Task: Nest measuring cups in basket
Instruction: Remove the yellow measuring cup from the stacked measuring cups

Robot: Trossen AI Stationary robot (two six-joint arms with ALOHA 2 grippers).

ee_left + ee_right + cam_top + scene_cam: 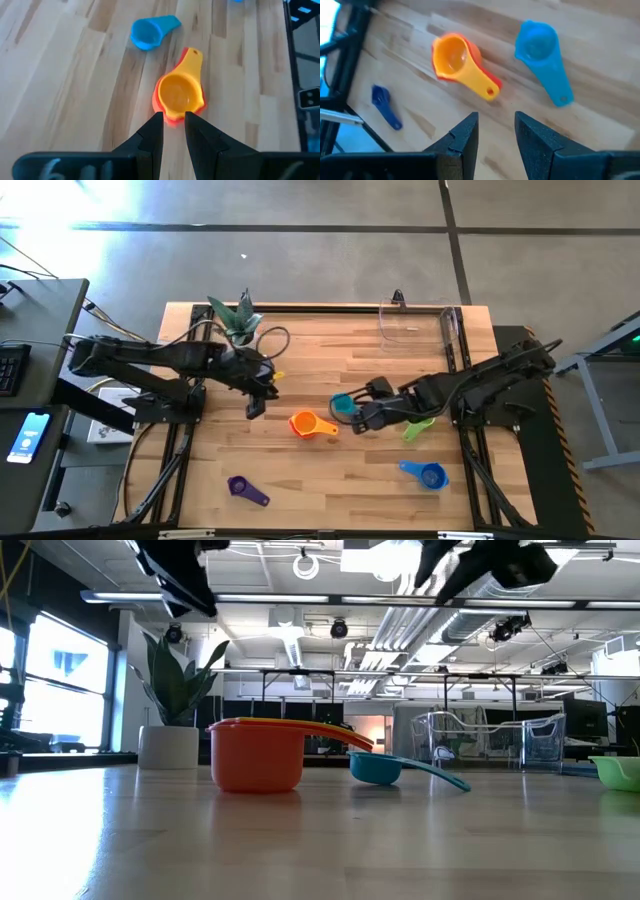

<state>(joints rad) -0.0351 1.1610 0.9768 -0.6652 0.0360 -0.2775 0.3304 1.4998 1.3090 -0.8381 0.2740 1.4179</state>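
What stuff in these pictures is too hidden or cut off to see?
- Red cup: the yellow cup nested in it covers its inside in every view.
- Green cup: cut by the low view's edge; in the high view the right arm covers part of it.
- Basket: clear walls, so whether anything lies inside is hard to tell.
- Low view: both hands are cut off at the top edge.

No readable text, label, brand, number or sign anywhere on view. The left gripper point(174, 131) shows only pale blurred marks along its housing, too smeared to read, and the phone point(30, 436) screen beside the table shows nothing legible.
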